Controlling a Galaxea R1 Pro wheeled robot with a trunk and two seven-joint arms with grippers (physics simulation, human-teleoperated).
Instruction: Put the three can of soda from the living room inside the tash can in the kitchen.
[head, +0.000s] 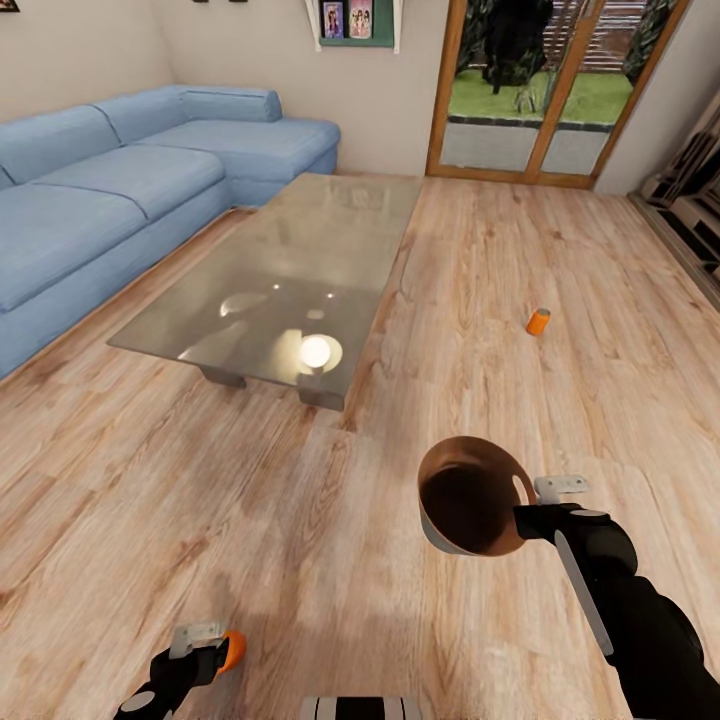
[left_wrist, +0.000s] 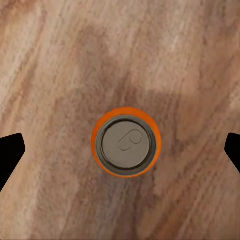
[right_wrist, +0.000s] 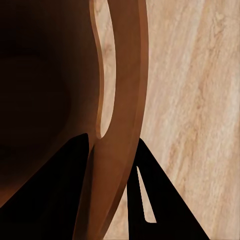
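The left arm is cut off at the lower edge of the head view, where only part of the left hand (head: 205, 650) is seen beside an orange soda can (head: 233, 650); whether the can is touched there cannot be made out. In the left wrist view the same orange can with its silver top (left_wrist: 126, 142) is seen from above, standing upright on the light wood plank floor (left_wrist: 60, 75), with the two dark fingertips (left_wrist: 10, 150) spread wide to either side and clear of it: the left hand is released. The small round bin, pale grey outside and tan-brown inside (head: 470, 497), is held tilted above the floor, its mouth turned towards the camera; its interior is in deep shadow and no contents can be made out. The right hand (head: 530, 512) is clenched on the bin's rim (right_wrist: 120, 100), one finger inside the wall and one outside. A second orange soda can (head: 538, 321) is seen on the floor, well apart, to the right of the glass tabletop (head: 290, 270) and the blue sectional sofa (head: 110, 190).
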